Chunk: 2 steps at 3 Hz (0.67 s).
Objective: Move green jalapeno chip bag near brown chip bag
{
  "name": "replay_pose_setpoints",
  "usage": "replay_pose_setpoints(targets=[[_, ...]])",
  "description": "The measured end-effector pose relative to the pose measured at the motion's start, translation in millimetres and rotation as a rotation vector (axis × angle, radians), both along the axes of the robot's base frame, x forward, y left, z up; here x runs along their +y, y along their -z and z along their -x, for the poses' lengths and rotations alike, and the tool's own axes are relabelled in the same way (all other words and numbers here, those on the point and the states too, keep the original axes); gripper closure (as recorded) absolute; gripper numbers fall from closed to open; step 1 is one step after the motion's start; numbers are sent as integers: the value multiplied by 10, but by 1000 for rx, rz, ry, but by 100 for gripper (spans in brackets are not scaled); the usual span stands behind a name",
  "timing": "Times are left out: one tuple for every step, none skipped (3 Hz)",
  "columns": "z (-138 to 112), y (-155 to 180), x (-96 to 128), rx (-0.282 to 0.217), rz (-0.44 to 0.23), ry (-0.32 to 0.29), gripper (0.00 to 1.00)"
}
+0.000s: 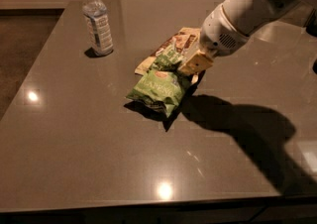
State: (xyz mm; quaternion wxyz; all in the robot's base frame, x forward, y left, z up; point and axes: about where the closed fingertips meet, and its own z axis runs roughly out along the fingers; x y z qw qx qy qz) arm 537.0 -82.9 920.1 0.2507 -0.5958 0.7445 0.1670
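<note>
Gripper (194, 64) sits just right of frame centre, at the end of the white arm (247, 10) that comes in from the upper right corner. One tan finger (196, 62) shows, pressed on the upper-right end of the green jalapeno chip bag (157, 88). Jaws are open wide at that end; the 2nd finger is hidden behind the bag.

Green bag is at centre frame, crinkled, tilted, its upper-right end higher. Lower-left end is down near the table (74, 134), w/ a dark shadow under it.

Brown chip bag (173, 43) lies flat just above and behind the green bag, toward upper centre. The green bag overlaps its lower part, so they touch. The gripper body covers its right edge.

Water bottle (97, 22) stands upright w/ white cap at upper left, well apart from both bags.

Tabletop is glossy grey-brown w/ lamp glints at left and bottom centre. Arm shadow (247, 129) spreads across the lower right. Dark floor (20, 44) is at far left, beyond the table edge.
</note>
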Motion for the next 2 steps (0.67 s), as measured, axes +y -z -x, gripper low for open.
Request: replay_pose_setpoints(targets=[[6, -4, 13, -1, 0, -2, 13], [11, -8, 25, -2, 1, -4, 0]])
